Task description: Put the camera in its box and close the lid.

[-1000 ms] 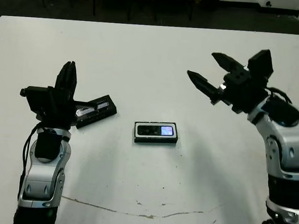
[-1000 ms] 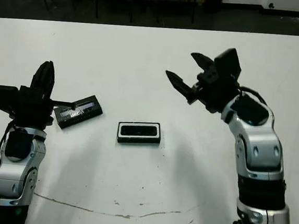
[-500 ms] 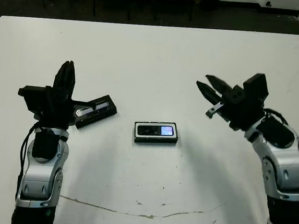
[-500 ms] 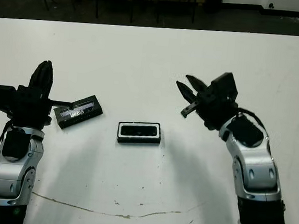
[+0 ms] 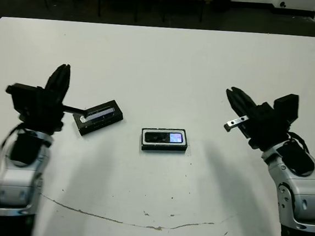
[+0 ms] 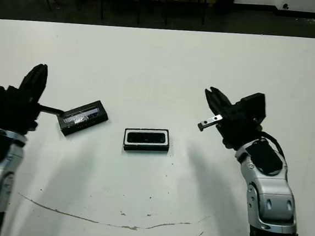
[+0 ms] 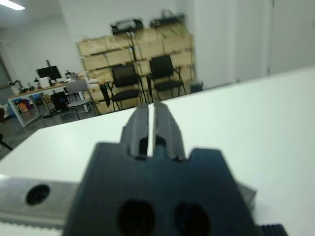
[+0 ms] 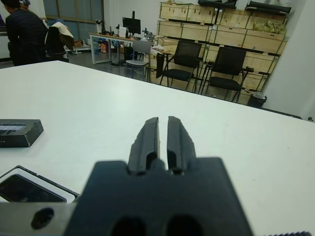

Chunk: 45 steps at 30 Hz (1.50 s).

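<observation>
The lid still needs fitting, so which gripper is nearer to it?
Left. The left gripper sits just beside the lid; the right gripper is across the table, beyond the box.

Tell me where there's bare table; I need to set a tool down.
The far half of the table is bare, as is the stretch between the box and the right claw. It is crowded between the lid and the left claw.
</observation>
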Each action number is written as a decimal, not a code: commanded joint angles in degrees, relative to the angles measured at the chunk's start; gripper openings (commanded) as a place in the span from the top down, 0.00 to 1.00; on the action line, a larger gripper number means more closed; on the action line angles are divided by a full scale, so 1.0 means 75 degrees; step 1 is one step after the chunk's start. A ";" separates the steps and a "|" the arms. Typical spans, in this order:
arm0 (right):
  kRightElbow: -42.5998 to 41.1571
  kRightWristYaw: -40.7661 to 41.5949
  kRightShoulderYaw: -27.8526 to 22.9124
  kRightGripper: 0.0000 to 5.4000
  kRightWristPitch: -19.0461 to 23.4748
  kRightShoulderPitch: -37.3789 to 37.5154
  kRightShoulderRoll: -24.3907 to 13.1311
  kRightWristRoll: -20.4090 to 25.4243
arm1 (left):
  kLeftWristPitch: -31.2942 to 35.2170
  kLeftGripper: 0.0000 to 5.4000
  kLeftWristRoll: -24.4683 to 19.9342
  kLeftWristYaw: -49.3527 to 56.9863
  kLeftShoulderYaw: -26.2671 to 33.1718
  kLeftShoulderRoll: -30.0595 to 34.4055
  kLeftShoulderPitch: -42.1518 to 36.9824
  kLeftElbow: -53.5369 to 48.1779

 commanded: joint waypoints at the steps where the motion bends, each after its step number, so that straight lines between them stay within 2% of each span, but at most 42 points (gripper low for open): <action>1: 0.0079 -0.0014 -0.0109 1.00 -0.0035 0.0117 -0.0103 0.0096 | 0.0464 0.98 -0.0444 -0.0893 0.0137 0.0782 -0.0321 0.0241; 7: 0.0046 -0.0188 -0.0213 1.00 0.0065 0.0035 -0.0152 0.0102 | 0.1460 0.81 -0.1481 -0.3415 -0.0075 0.2373 -0.1404 0.1128; 11: 0.0040 -0.0254 -0.0202 1.00 0.0074 0.0043 -0.0134 0.0093 | 0.1897 0.68 -0.1794 -0.4841 -0.0542 0.2869 -0.2224 0.2167; 16: 0.0040 -0.0330 -0.0145 1.00 0.0066 0.0077 -0.0150 0.0032 | 0.1931 0.51 -0.1890 -0.5681 -0.0935 0.2690 -0.2692 0.3235; 21: 0.0057 -0.0366 -0.0154 1.00 0.0068 0.0119 -0.0138 0.0076 | 0.2018 0.33 -0.1860 -0.5929 -0.1177 0.2442 -0.2630 0.3722; 27: 0.0063 -0.0407 -0.0136 1.00 0.0276 0.0152 -0.0168 0.0134 | 0.2671 0.13 -0.2350 -0.5940 -0.0915 0.2087 -0.2431 0.4256; 30: 0.0138 -0.0364 -0.0118 1.00 0.0188 0.0157 -0.0155 0.0131 | 0.2463 0.02 -0.2375 -0.6053 -0.0864 0.2010 -0.2373 0.4511; 31: 0.0142 -0.0360 -0.0111 1.00 0.0188 0.0159 -0.0158 0.0128 | 0.2397 0.00 -0.2351 -0.6070 -0.0864 0.1998 -0.2355 0.4552; 45: 0.0356 -0.0231 0.0034 1.00 0.0181 0.0174 -0.0225 0.0105 | 0.2286 0.00 -0.1501 -0.5451 -0.1247 0.2082 -0.1986 0.3940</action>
